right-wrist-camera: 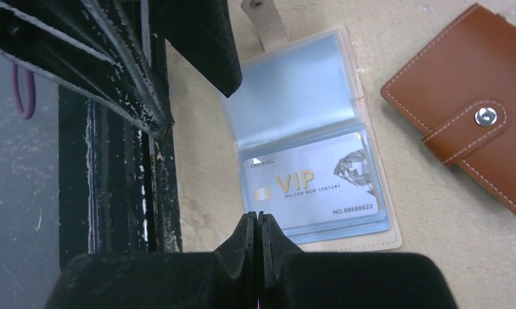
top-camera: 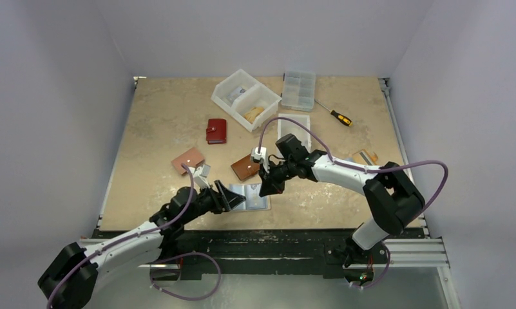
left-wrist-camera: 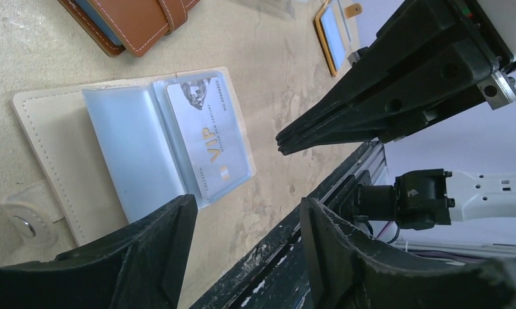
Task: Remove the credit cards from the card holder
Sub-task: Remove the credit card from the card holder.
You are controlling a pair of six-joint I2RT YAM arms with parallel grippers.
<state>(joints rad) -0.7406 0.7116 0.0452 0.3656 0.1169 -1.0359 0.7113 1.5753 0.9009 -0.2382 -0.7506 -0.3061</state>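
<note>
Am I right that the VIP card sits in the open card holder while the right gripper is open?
No: the right wrist view shows the right gripper shut; the VIP card does sit in the open card holder.

The open card holder (top-camera: 250, 197) lies at the near edge of the table (top-camera: 152, 129), the left gripper (top-camera: 236, 196) at its left edge and the right gripper (top-camera: 267, 190) at its right edge, with 1 card (right-wrist-camera: 313, 187) in the right half's sleeve. A closed wallet (top-camera: 245, 167) lies just behind it, a 2nd wallet (top-camera: 188, 159) farther left and a 3rd wallet (top-camera: 216, 131) behind both.
</note>
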